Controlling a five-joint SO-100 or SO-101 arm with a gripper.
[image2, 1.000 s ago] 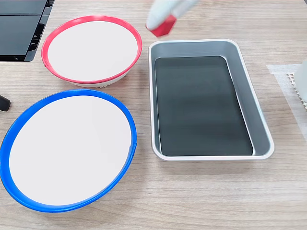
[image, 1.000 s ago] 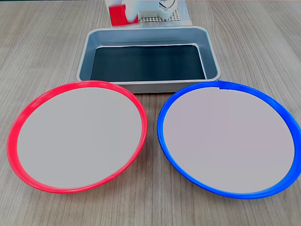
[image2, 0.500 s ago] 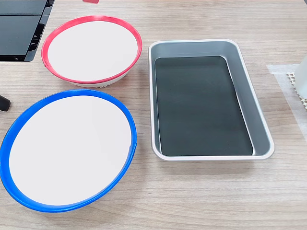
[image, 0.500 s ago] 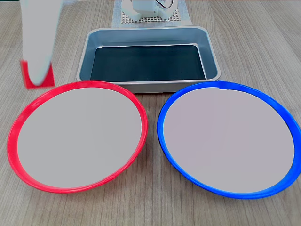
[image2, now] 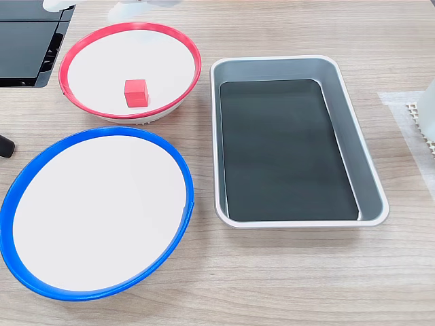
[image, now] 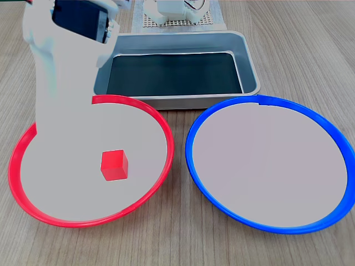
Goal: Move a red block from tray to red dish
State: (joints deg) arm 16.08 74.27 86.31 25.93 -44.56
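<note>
With the red block (image: 114, 165) lying free on the pale centre of the red dish (image: 157, 125) and the tray (image: 250, 66) bare, the blurred white arm should lift straight off, though I cannot tell whether its claw is released or clenched.

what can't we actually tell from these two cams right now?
- Pincer state: the white arm is motion-blurred in a fixed view, so its fingertips cannot be made out; open or shut is unclear.
- Upper left rim of the round red-rimmed dish: hidden behind that arm.
- Arm base: cut off by the top edge.
</note>
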